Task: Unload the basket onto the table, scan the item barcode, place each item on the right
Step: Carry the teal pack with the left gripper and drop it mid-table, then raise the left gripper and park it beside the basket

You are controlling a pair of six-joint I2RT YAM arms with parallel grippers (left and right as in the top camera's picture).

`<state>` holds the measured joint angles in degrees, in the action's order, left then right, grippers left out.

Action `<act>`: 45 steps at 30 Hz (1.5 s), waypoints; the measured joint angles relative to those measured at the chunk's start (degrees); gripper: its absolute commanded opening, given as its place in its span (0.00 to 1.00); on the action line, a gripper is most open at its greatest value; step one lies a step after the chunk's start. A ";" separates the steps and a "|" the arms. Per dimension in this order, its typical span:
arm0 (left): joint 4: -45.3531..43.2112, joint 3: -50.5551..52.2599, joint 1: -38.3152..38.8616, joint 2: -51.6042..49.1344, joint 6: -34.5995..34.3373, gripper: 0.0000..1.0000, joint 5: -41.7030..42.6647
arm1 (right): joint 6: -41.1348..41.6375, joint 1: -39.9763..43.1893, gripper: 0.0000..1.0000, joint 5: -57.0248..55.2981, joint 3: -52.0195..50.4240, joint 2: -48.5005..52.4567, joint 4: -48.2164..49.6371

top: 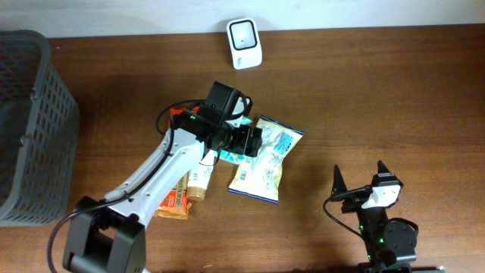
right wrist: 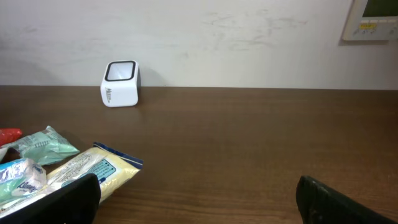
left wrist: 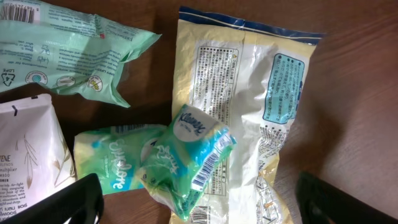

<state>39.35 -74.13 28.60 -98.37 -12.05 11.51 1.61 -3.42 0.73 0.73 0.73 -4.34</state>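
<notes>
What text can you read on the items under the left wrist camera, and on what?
"Kleenex": teal tissue pack.
"TENE", cut off: white pouch.
Script wording on small green packet: unclear.
Wipes pack, yellow bag, barcode digits: print too small to read.

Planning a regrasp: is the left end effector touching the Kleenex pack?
Apart. Left wrist view shows the left end effector open, gaps either side of the Kleenex pack.

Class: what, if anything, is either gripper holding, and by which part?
Nothing is held. The left gripper stands open over the tissue pack without touching it; the right gripper is open, well aside.
</notes>
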 measured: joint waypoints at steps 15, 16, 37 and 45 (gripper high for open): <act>10.36 -10.95 -15.69 22.71 9.90 0.99 -25.33 | -0.04 0.00 0.99 -0.02 0.00 0.00 0.00; 10.38 -10.95 -19.37 22.91 12.98 1.00 -25.77 | -0.02 0.00 0.99 0.00 0.00 0.00 0.00; 12.31 -10.95 -34.40 18.95 30.56 0.99 -11.23 | -0.09 0.00 0.99 0.00 0.00 0.00 0.00; 12.31 -10.95 -34.40 18.95 30.56 0.99 -11.23 | -0.04 0.00 0.99 0.00 0.00 0.00 0.00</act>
<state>51.66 -85.08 -5.80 -79.42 18.50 0.27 1.56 -3.42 0.73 0.73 0.73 -4.34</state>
